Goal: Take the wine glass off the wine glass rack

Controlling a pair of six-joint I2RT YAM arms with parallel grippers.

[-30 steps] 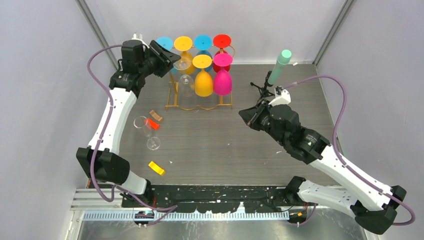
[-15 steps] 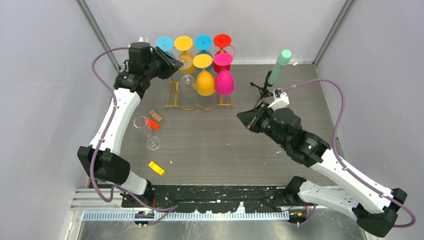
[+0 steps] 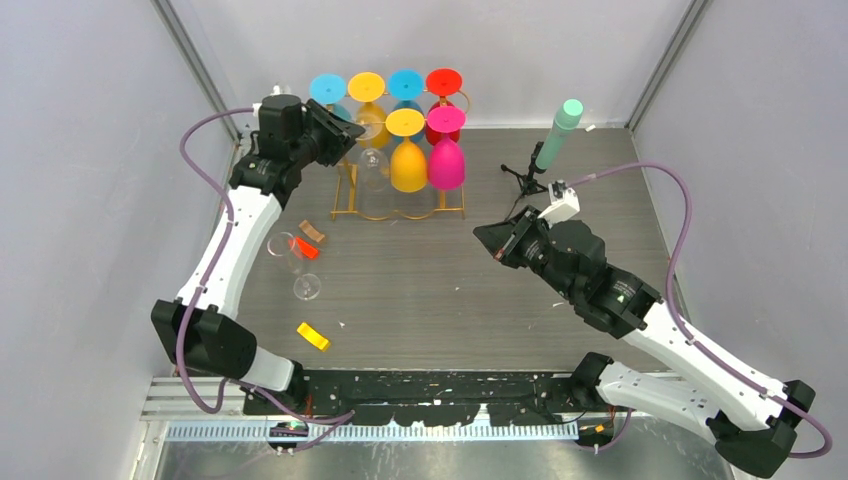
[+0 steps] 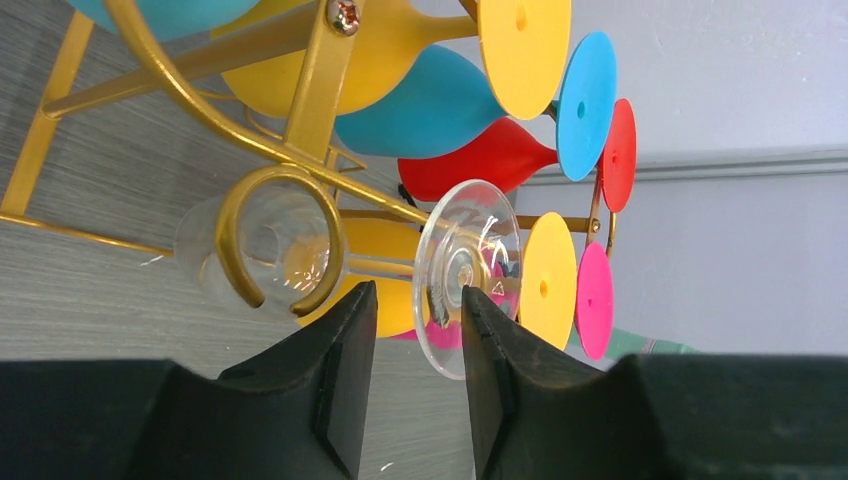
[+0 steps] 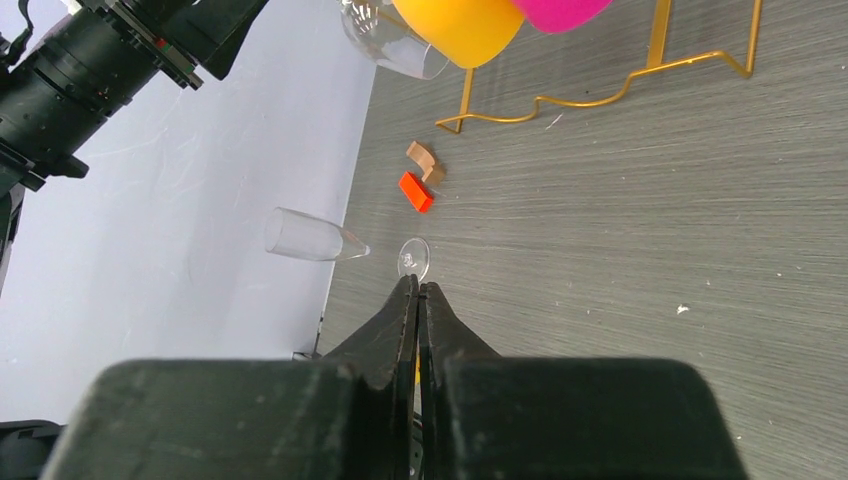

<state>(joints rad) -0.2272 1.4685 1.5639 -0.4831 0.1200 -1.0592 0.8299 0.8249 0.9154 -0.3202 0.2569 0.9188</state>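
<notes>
The gold wire wine glass rack (image 3: 345,190) stands at the back of the table, hung with coloured glasses upside down. A clear wine glass (image 3: 373,168) hangs at its front left. In the left wrist view its bowl (image 4: 200,245) sits behind a gold loop of the rack (image 4: 310,95), and its round foot (image 4: 480,230) lies between my open fingers. My left gripper (image 4: 417,292) (image 3: 352,128) straddles the foot's rim, with a gap on the left side. My right gripper (image 5: 417,287) (image 3: 482,236) is shut and empty, above the table's middle right.
Another clear glass (image 3: 288,250) (image 5: 305,237) stands upright at the left. A red block (image 3: 307,250), a tan block (image 3: 314,233) and a yellow block (image 3: 313,336) lie near it. A black tripod with a green cylinder (image 3: 557,130) stands at the back right.
My left gripper has come down a little at the clear glass's foot at the rack's top. My right gripper has hardly moved.
</notes>
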